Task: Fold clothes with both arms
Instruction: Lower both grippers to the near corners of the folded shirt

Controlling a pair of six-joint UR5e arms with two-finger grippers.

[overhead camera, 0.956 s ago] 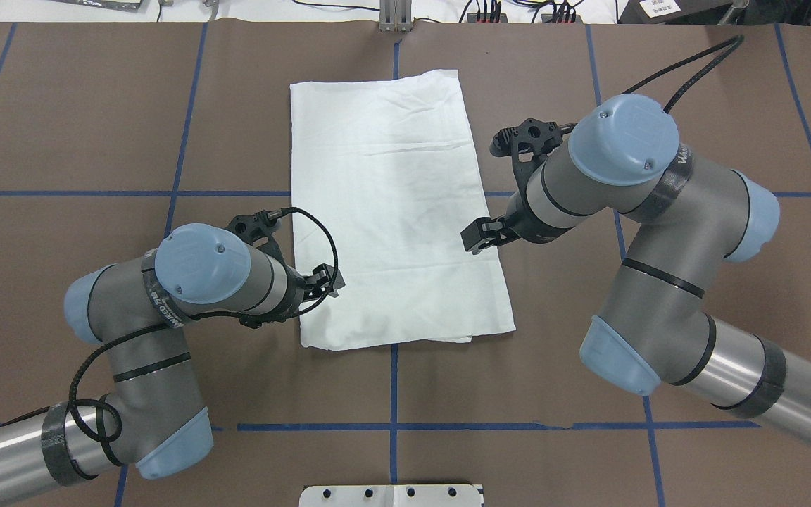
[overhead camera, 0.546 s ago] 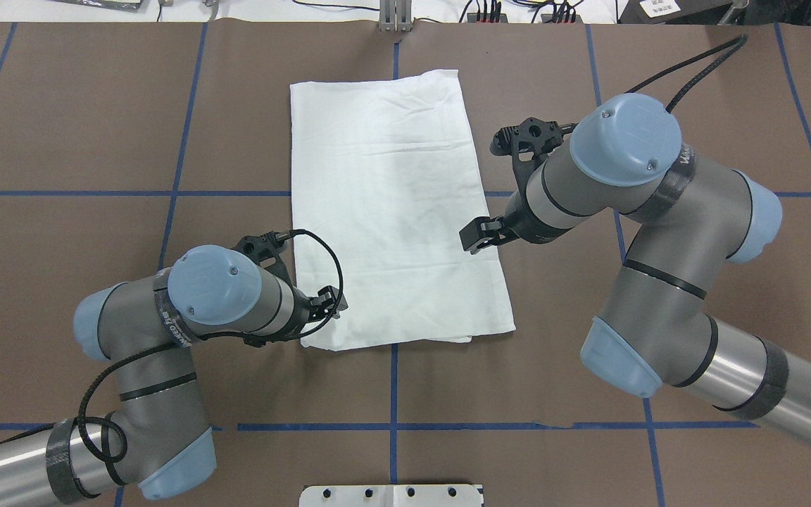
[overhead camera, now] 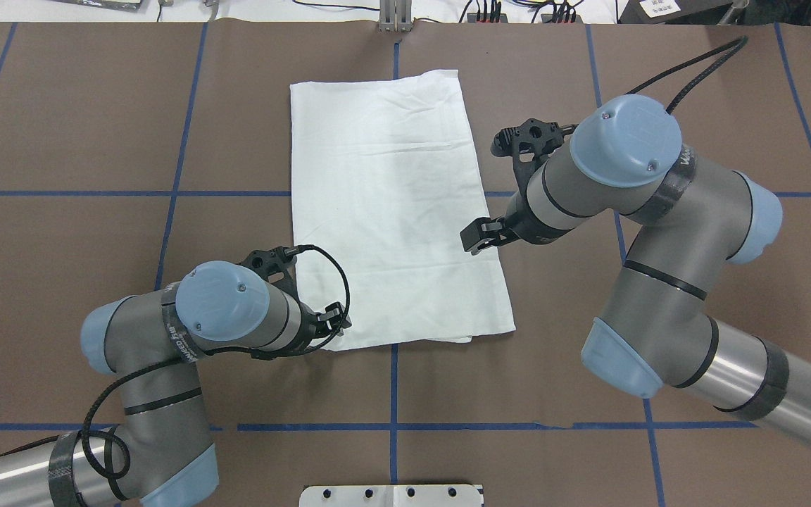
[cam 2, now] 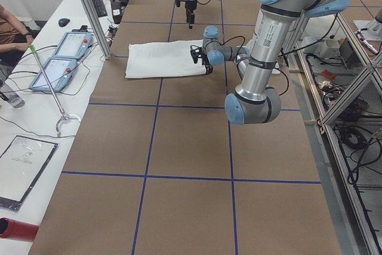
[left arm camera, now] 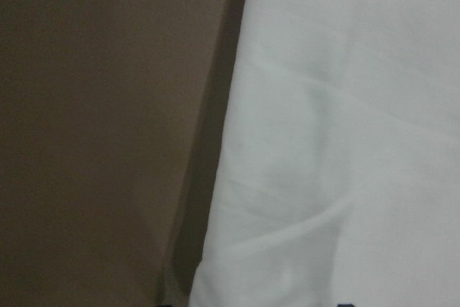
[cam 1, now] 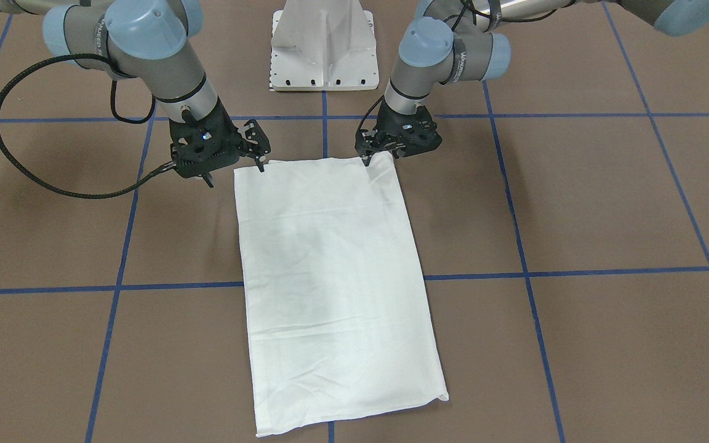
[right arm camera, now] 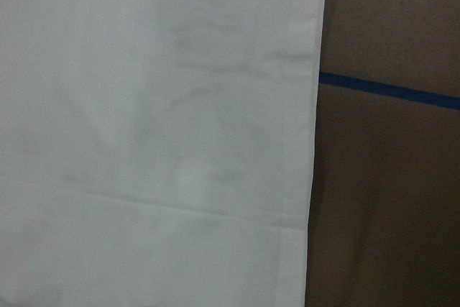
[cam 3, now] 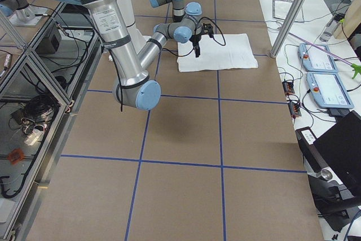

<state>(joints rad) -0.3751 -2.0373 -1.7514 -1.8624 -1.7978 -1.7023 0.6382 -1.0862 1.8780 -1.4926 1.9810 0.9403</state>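
Observation:
The white shirt (overhead camera: pixel 391 211) lies folded into a long flat rectangle on the brown table, its length running away from the robot. No print shows on it. My left gripper (overhead camera: pixel 338 322) is low at the shirt's near left corner, jaws apart, also seen in the front view (cam 1: pixel 380 157). The left wrist view shows only the shirt's edge (left arm camera: pixel 345 141) close up. My right gripper (overhead camera: pixel 474 241) hangs open over the shirt's right edge, higher above the cloth, and its wrist view looks down on that edge (right arm camera: pixel 158 120).
Blue tape lines (overhead camera: pixel 393 394) divide the brown table cover into squares. The white pedestal base (cam 1: pixel 324 55) stands at the robot's side of the table. A side bench with tablets (cam 2: pixel 59 58) and a seated person (cam 2: pixel 9 28) lies beyond the far edge.
My left arm has drawn back along the shirt's left edge toward the robot, bringing its gripper to the near left corner. The right arm has barely moved.

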